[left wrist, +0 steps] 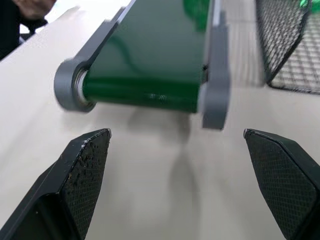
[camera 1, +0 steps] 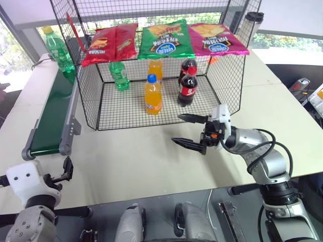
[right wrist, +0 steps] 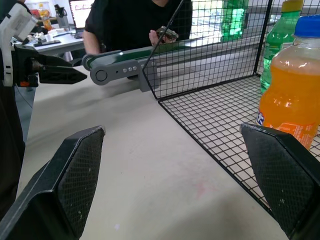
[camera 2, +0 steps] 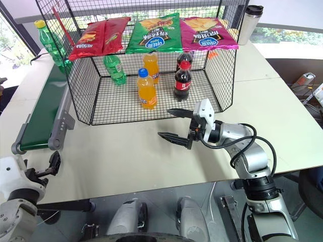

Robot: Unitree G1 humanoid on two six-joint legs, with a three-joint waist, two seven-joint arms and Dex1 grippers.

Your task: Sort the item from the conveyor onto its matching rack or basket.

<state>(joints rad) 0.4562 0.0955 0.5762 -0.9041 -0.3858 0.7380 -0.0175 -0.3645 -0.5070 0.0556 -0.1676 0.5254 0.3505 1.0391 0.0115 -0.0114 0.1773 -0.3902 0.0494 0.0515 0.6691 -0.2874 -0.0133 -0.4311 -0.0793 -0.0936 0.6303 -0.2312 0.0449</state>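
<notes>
Along the table's [camera 1: 151,161] left edge you have the conveyor [camera 1: 50,118], and the green soda bottle with the yellow cap [camera 1: 58,50] stands upright at its far end, just outside the left wall of the black wire-mesh cage [camera 1: 101,108]. Your left gripper [camera 1: 64,171] sits low at the table's near-left corner, just short of the belt's rounded near end, fingers spread wide and holding nothing. Moving right, the cage takes up the table's far middle; on its mesh floor you can see a smaller green bottle [camera 1: 119,75] toward the back left, two orange bottles [camera 1: 152,95] in the middle and two cola bottles [camera 1: 188,83] to their right, all upright. Three chip bags [camera 1: 164,39], red, green and pink, lie on the mesh shelf above. Your right gripper [camera 1: 191,132] hovers just outside the cage's open front near its right corner, pointing left, fingers spread and empty. A steel tumbler [camera 1: 251,27] stands at the table's far-right edge.
</notes>
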